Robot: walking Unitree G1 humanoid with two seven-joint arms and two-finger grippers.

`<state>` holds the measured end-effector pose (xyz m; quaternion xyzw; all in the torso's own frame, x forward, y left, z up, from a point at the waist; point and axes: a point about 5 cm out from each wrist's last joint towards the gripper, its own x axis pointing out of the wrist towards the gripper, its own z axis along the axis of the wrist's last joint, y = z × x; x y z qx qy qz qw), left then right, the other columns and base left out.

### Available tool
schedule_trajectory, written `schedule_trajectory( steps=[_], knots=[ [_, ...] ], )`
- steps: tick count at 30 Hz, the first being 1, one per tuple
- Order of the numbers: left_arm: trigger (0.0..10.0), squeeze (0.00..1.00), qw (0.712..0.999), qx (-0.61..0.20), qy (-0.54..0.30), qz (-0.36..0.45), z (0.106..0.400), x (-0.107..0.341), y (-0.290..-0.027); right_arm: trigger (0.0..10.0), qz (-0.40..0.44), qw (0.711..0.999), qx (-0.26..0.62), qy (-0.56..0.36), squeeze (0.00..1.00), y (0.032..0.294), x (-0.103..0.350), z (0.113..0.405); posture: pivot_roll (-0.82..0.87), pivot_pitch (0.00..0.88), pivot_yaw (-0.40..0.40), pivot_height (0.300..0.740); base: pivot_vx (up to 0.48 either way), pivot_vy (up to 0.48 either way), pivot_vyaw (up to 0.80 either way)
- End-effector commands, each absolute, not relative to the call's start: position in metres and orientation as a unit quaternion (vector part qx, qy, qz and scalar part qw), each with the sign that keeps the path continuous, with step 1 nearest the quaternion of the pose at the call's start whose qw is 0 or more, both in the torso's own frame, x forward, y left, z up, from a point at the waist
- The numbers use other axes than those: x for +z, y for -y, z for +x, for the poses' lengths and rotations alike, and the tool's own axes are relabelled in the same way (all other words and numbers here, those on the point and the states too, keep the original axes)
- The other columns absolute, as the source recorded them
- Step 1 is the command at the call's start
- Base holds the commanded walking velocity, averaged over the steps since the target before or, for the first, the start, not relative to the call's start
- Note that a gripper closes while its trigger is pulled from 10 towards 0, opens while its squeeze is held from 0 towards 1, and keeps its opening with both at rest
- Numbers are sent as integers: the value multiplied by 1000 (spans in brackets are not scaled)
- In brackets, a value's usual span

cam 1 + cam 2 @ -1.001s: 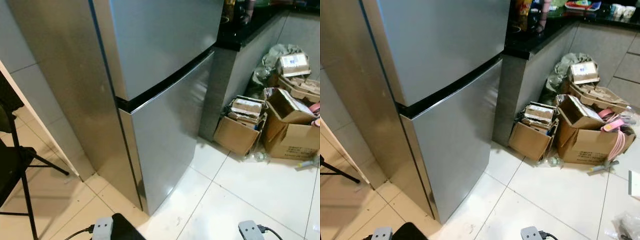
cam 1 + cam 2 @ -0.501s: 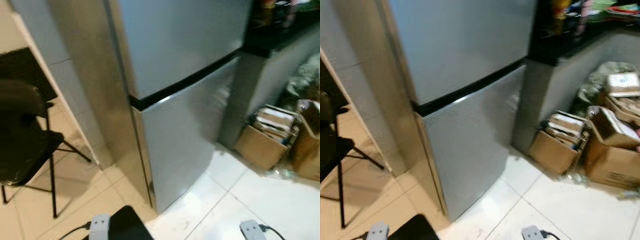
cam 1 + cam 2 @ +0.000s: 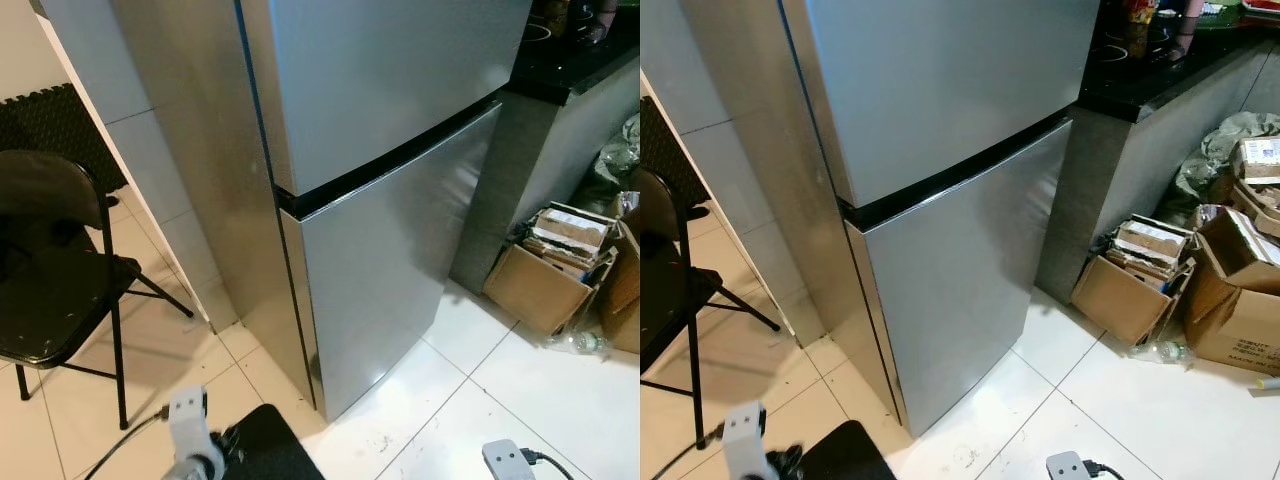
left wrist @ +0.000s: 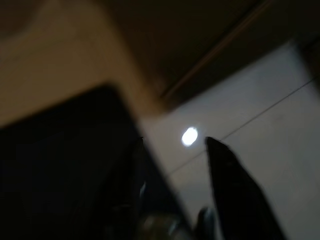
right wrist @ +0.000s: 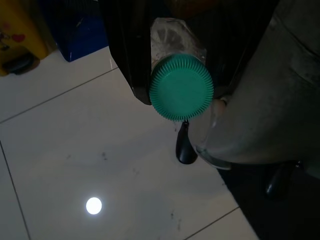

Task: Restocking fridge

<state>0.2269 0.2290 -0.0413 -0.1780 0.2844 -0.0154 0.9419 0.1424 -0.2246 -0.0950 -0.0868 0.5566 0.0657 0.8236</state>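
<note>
The steel two-door fridge (image 3: 380,150) stands straight ahead with both doors shut; a black seam divides the upper door from the lower door (image 3: 390,270). In the right wrist view my right gripper (image 5: 182,95) is shut on a clear plastic bottle with a green ribbed cap (image 5: 181,87), held low over the white floor tiles. One black finger (image 5: 127,55) lies along the bottle's side. In the dark, blurred left wrist view my left gripper (image 4: 173,141) is open above the floor, nothing between its fingers. My left arm (image 3: 190,425) rises at the lower left.
A black folding chair (image 3: 50,260) stands left of the fridge. To the right are a black-topped counter (image 3: 570,60), open cardboard boxes (image 3: 555,270) and a plastic bottle (image 3: 580,342) on the floor. White tiled floor (image 3: 520,390) lies before the fridge.
The camera has swung left, so the fridge now sits centred and the chair has come into view. My left arm has lifted higher at the bottom left.
</note>
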Motion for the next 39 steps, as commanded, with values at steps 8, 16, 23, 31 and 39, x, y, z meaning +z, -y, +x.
schedule_trajectory(
  steps=[8,16,23,31,39],
  knots=[
    [10000,1000,967,-71,-172,-173,270,2,-237,10000,-93,820,65,-561,0,226,-96,140,-49,0,8,740,0,0,0],
    [10000,1000,965,-215,-33,-143,315,67,-227,10000,-90,820,65,-562,0,224,-96,140,-51,0,12,740,0,0,0],
    [10000,0,948,-301,20,-99,332,104,-223,10000,-87,820,65,-562,0,223,-96,139,-51,0,13,740,0,0,0],
    [10000,0,929,-361,58,-52,340,125,-208,10000,-87,820,65,-562,0,223,-96,139,-51,0,11,740,0,0,0],
    [10000,0,926,-368,81,-38,346,136,-198,10000,-88,821,64,-560,0,223,-96,141,-53,0,13,740,0,0,0]
  ],
)
